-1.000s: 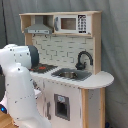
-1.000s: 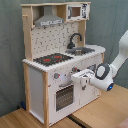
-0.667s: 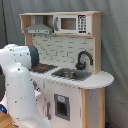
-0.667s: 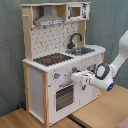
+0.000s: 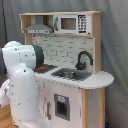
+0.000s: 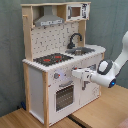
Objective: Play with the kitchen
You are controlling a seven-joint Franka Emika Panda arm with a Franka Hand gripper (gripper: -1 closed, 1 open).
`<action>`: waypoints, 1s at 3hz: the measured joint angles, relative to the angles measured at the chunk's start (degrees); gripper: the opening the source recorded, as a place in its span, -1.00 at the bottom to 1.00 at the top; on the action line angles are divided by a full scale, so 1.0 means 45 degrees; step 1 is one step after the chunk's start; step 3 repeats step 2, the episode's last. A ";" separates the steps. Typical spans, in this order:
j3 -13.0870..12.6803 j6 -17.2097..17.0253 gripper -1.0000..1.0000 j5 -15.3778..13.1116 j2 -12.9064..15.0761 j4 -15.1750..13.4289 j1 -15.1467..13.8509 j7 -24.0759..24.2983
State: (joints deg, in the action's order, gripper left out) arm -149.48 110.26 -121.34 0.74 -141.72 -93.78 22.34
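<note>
On wooden flooring, before grey curtain: kitchen.

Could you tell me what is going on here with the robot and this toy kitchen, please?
A white robot arm is reaching toward the front of the toy kitchen. In the second exterior view its end effector sits just under the countertop edge, near the knobs and above the oven door. The hob, sink and tap on top are not being touched. Whether the end effector is touching the front panel cannot be told. In the first exterior view the arm's body hides that area.
</note>
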 joint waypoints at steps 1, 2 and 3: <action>-0.0017 -0.0002 1.00 0.0279 0.0381 -0.0003 0.0371 -0.1130; -0.0125 -0.0147 1.00 0.0638 0.0968 -0.0003 0.0914 -0.2166; -0.0125 -0.0147 1.00 0.0638 0.0968 -0.0003 0.0914 -0.2166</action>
